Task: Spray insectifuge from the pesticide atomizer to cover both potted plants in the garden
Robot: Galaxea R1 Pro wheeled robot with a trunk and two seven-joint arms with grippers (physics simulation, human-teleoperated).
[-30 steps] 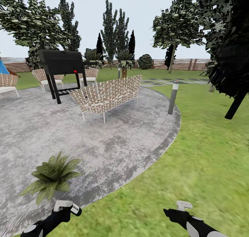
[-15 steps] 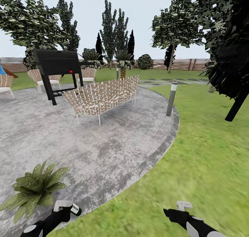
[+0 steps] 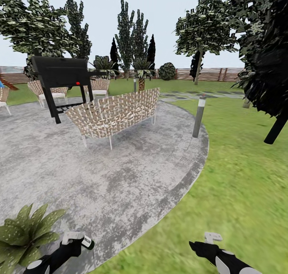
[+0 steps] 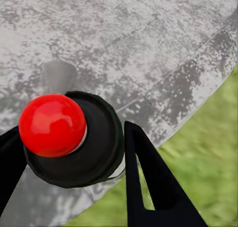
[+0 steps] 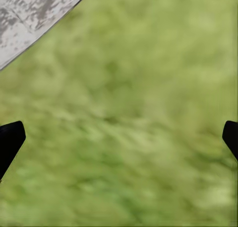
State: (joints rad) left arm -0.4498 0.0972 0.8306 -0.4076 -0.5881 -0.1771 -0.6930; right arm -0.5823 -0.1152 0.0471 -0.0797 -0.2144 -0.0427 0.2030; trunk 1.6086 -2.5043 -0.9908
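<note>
Though half cut off, potted plant (image 3: 22,234) beside L gripper (image 3: 76,242) clamping pesticide atomizer (image 4: 69,137); R gripper (image 5: 119,137) spread.

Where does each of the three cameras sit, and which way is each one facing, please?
Head view: on the robot's head, facing forward and down over the patio; both arms show, the left claw holding the atomizer.
Left wrist view: near the left claw, looking along its fingers at the atomizer's red top.
Right wrist view: near the right claw, looking down at lawn; fingertips show.
Shared: all see patio edge meeting grass.
</note>
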